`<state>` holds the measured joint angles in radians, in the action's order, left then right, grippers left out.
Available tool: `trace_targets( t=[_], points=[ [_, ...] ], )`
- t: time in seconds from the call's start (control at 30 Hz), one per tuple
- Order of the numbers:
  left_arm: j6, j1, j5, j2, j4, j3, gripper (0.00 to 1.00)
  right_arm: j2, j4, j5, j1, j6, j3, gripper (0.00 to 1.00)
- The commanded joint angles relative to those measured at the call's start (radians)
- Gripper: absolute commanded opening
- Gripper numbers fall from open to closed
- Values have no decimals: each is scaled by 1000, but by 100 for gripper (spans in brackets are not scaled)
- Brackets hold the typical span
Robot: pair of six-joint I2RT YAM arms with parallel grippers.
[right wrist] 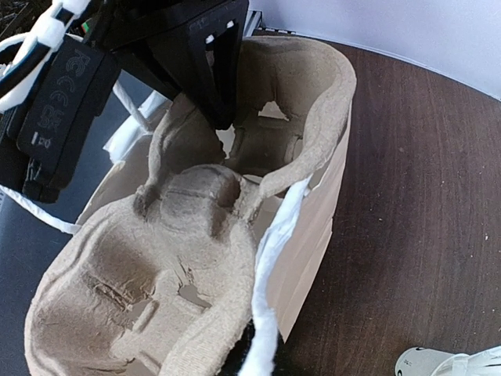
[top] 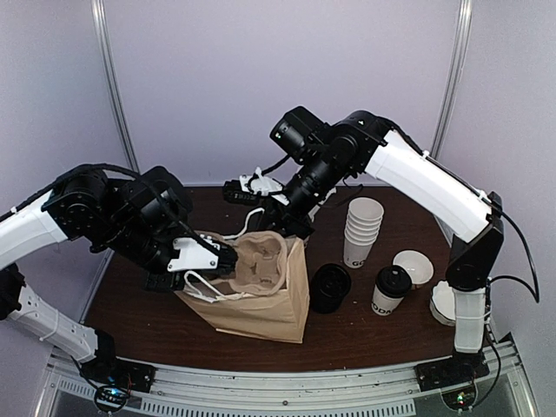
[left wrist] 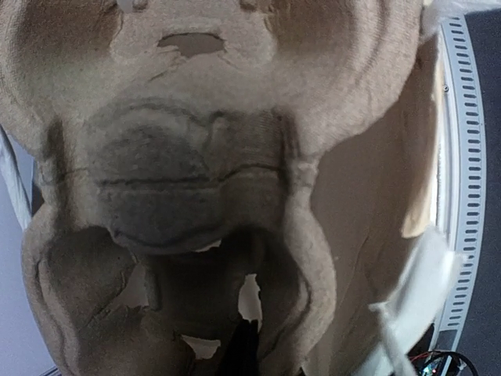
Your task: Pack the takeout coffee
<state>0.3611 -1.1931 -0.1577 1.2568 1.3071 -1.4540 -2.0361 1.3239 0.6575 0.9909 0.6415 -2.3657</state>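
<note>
Pulp carrier [left wrist: 196,180]: seated in the paper bag [top: 269,304], front-centre of the desk.
Takeout coffee [top: 391,294]: upright, lidded, right of the bag, towards the front-right corner.
Right gripper [top: 294,224]: the farther one, apparently pinching the white handle [right wrist: 274,258]; the coffee lies to its right, frontward.
Left gripper [top: 221,258]: at the carrier's left rim, closure unclear.

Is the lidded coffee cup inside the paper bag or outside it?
Outside. The coffee cup stands upright on the table, right of the paper bag, whose mouth holds a cardboard tray.
</note>
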Motion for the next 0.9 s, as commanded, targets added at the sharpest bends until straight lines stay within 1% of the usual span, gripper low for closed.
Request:
trace_targets(
  t=[0.0,0.17,0.3,0.43,0.53,0.67,0.73,0.87],
  points=[
    [-67,1,-31,20,35,-26,0,46,-6,21,14,15,8,0],
    [10,-4,76,14,73,-29,0,43,-72,-20,7,-57,-14,0],
    [32,-65,25,-10,61,-42,0,18,-114,-76,3,-94,-26,0],
    [29,-81,2,-27,25,-49,0,2,-133,-95,3,-140,-18,0],
    [-10,-76,-81,-19,28,-31,0,5,-117,-61,2,-115,-19,0],
    [-67,-48,-99,24,65,-47,0,15,-92,-8,2,-91,-33,0],
    [-81,-40,-113,25,64,-44,0,17,-74,22,2,-75,-43,0],
    [-93,-19,-99,15,52,-33,0,16,-51,46,2,-62,-45,0]
  ],
)
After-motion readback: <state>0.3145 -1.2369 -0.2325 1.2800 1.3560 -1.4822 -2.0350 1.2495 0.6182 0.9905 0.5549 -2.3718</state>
